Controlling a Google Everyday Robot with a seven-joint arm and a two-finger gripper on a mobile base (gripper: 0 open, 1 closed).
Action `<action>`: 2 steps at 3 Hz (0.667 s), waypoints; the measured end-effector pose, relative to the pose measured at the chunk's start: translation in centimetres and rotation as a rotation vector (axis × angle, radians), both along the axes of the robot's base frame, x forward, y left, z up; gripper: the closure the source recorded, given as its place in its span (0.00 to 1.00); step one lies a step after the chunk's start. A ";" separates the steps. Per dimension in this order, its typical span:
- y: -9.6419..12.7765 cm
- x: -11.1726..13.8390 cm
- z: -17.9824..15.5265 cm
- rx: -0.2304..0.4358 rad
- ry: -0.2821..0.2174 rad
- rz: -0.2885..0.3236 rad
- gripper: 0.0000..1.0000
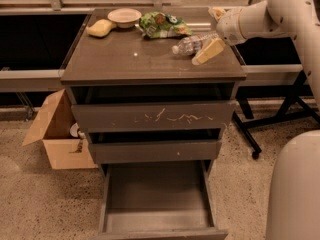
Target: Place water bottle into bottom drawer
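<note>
The gripper [206, 36], gaping wide and holding nothing, is straddling the right end of the water bottle [189, 45], which is lying cap-leftward.

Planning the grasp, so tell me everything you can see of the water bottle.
The water bottle is small, clear crinkly plastic with a white cap and pale label. It lies on its side at the right rear of the cabinet top, cap pointing left. The gripper straddles its base end, open; contact cannot be told.
</note>
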State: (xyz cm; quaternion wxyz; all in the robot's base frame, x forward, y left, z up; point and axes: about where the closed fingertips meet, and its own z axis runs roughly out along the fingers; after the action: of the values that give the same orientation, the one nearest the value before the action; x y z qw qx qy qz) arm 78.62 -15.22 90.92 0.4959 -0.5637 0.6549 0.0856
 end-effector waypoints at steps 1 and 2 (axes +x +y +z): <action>-0.1 1.6 -1.0 0.012 0.020 -0.021 0.00; 0.0 2.8 -1.9 0.010 0.035 -0.028 0.00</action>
State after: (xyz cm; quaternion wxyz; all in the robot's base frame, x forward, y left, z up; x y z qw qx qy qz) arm 81.44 -15.17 89.05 0.4883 -0.5503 0.6710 0.0918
